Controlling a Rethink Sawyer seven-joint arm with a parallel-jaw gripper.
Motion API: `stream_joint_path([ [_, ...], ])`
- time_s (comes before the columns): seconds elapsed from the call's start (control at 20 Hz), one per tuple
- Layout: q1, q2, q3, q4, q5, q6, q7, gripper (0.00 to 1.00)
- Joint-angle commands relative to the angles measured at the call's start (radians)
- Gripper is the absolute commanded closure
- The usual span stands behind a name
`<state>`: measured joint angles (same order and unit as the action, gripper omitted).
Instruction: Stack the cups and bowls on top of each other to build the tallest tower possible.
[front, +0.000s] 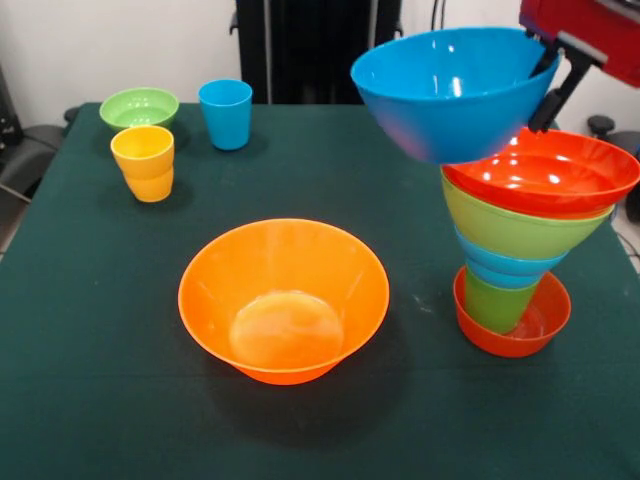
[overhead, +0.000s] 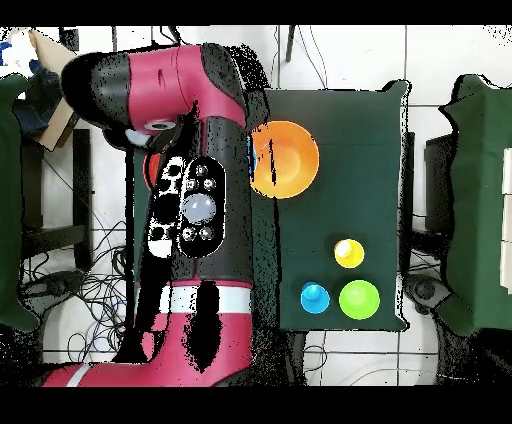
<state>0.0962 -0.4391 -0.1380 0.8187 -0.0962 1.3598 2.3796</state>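
The tower stands at the table's right: a red-orange small bowl lowest, then a green cup, a blue bowl, a green bowl and a red-orange bowl. My gripper comes in from the top right, shut on the rim of a large blue bowl, which hangs tilted just above and left of the tower's top. A large orange bowl sits mid-table; it also shows in the overhead view. In the overhead view the arm hides the tower and gripper.
At the far left stand a yellow-orange cup, a small green bowl and a blue cup. The table has a dark green cloth. The tower stands close to the table's right edge.
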Motion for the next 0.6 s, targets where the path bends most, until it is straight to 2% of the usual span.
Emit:
stream_joint_path([
  [0.05, 0.036, 0.069, 0.015, -0.103, 0.029, 0.124, 0.252, 1.0],
  [0.2, 0.048, 0.083, -0.001, -0.139, 0.04, 0.18, 0.262, 1.0],
  [0.6, 0.062, 0.068, -0.036, -0.106, 0.067, 0.173, 0.25, 1.0],
])
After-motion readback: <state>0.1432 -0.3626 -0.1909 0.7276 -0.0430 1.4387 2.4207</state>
